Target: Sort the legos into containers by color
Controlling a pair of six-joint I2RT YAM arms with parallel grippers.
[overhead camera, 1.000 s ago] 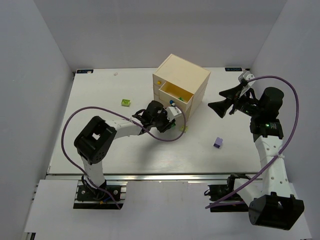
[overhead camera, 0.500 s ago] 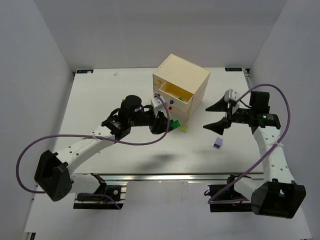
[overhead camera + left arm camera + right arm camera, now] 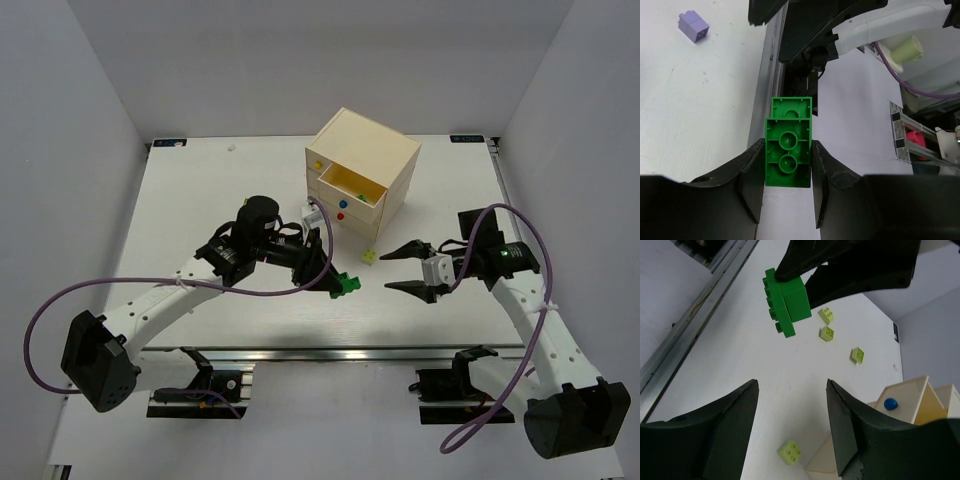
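Left pincer (image 3: 787,165) clamps the green lego (image 3: 346,284) by its sides, aloft. The open, empty right pincer (image 3: 389,270) hovers just beyond. They could collide, or the lego could twist loose; grip depth is unclear.

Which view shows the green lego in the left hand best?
Left wrist: the green lego fills the centre, hollow underside facing the camera, pinched in the left hand. Right wrist shows its studded side, smaller; top external shows only a small green blob.
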